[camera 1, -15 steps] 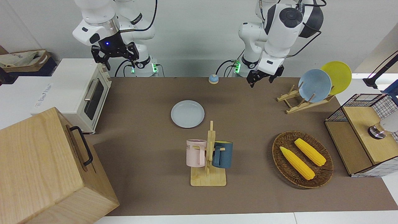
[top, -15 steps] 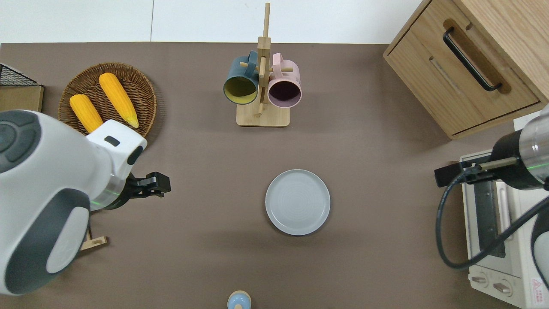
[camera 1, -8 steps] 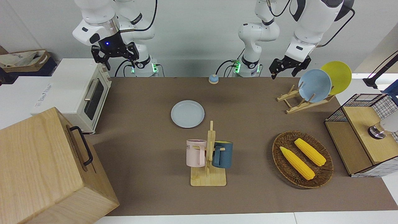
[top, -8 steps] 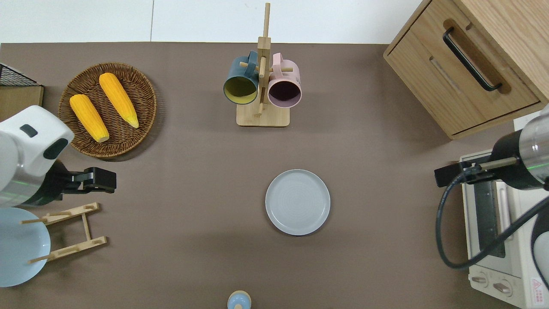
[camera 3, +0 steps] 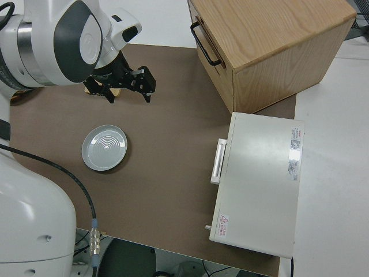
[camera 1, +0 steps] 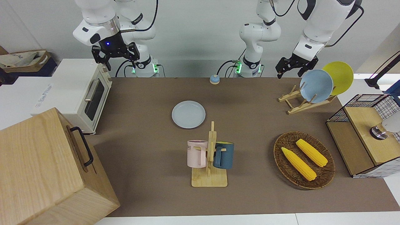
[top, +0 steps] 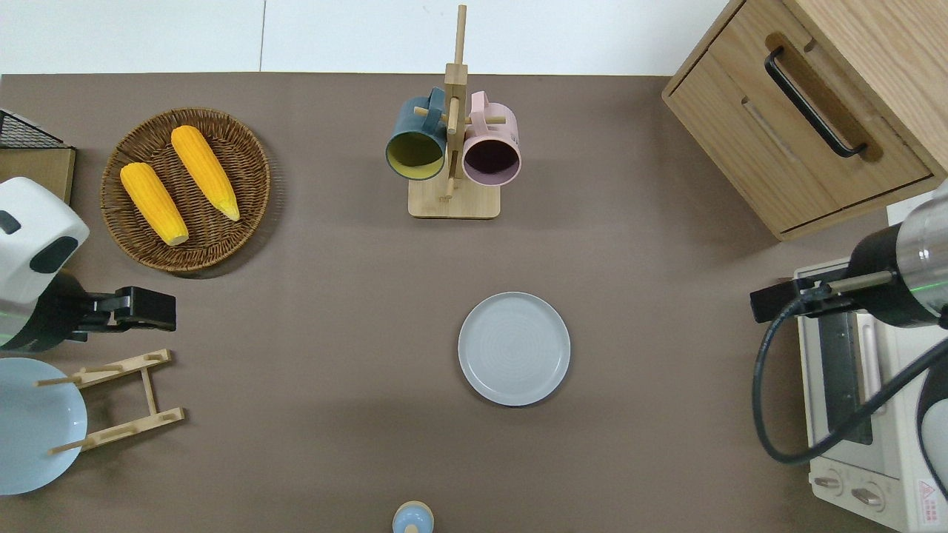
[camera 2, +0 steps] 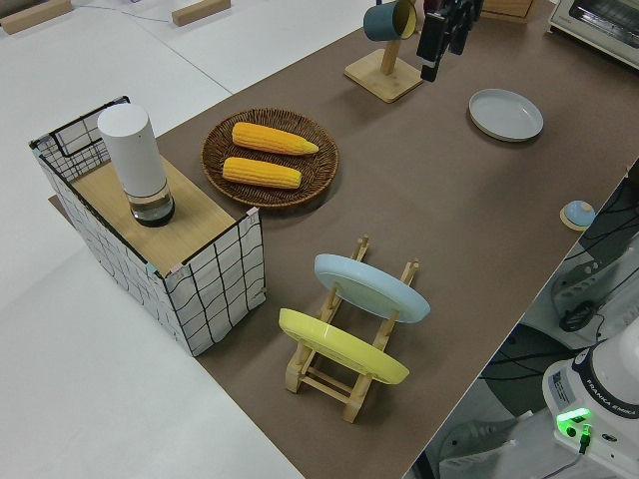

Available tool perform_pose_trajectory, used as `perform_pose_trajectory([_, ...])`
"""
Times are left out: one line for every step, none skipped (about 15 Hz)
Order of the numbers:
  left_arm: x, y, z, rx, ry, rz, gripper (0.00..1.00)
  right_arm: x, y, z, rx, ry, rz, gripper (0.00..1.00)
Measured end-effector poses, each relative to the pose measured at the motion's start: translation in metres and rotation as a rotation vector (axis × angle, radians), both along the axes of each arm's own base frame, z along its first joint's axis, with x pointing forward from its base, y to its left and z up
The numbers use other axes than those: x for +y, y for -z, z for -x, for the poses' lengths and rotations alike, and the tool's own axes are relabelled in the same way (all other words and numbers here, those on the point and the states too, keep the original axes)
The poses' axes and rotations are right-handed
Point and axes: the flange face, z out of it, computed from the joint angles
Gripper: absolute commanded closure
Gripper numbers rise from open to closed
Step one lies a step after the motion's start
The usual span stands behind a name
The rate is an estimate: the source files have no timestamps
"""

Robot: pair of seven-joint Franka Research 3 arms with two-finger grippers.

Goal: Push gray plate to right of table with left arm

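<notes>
Pale gray-blue, the round plate (top: 514, 349) lies flat mid-bench on the matte brown bench (top: 318, 311) (nearer the robots than the wooden mug stand (top: 453, 148)). Well apart from it, the left arm's black pincer (top: 152, 309) hangs with fingers parted, over bare bench beside the wooden plate rack (top: 122, 400). The right arm is parked.

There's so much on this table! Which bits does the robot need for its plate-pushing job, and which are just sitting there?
Needed: gray plate, table, left end effector.

Just there: mug rack, corn basket, plate rack, toaster oven, wooden cabinet. The right arm is parked.
</notes>
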Motion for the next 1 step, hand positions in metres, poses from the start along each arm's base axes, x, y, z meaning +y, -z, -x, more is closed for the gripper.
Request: perform_pose_trajectory([0.0014, 0.0002, -0.0002, 0.001, 0.001, 0.004, 0.0, 0.0, 0.0, 0.0, 0.0, 0.0, 0.0, 0.017])
